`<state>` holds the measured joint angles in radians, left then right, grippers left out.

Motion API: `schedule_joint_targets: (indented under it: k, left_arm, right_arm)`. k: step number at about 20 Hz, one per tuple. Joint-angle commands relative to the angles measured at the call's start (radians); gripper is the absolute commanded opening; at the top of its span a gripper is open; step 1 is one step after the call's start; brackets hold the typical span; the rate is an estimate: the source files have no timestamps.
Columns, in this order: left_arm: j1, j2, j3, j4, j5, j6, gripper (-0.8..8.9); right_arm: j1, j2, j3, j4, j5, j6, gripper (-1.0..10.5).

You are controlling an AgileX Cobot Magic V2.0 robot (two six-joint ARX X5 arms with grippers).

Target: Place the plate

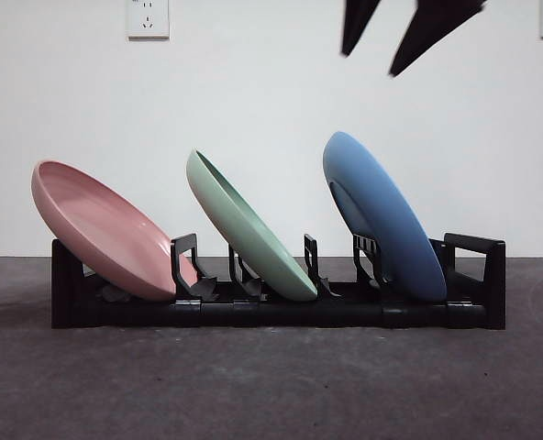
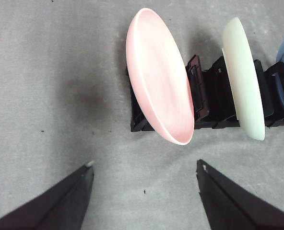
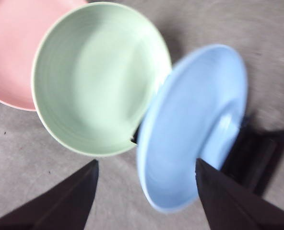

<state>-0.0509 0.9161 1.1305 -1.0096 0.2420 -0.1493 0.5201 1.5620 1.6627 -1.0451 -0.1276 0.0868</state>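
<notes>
Three plates — pink plate [image 1: 106,234], green plate [image 1: 249,229], blue plate [image 1: 386,220] — lean in the black rack [image 1: 473,312]; right gripper [image 1: 409,32] hovers above, jaws apart; left gripper [image 2: 144,172] also spread, empty.

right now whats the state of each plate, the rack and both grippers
pink plate: in the rack's end slot, tilted, not held
green plate: in the middle slot, tilted, not held
blue plate: in a slot near the other end, tilted, not held
rack: flat on the table, three plates in it
left gripper: open, empty, apart from the pink plate
right gripper: open, empty, above the blue plate
</notes>
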Motion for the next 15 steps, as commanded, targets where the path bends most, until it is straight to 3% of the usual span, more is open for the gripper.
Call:
schedule_joint_targets:
  k: [1,10,15]
  left_arm:
    - [-0.003,0.006,0.025,0.009,0.006,-0.002,3.43]
    - [-0.003,0.006,0.025,0.01,0.006,-0.002,3.43]
    - [-0.003,0.006,0.025,0.008,0.006,-0.001,3.43]
  right_arm:
    - [0.02,0.06,0.034,0.013,0.01,0.013,3.2]
    - [0.028,0.193,0.034,0.059,0.032,0.006,3.2]
    - [0.029,0.215,0.034,0.057,0.032,0.006,1.6]
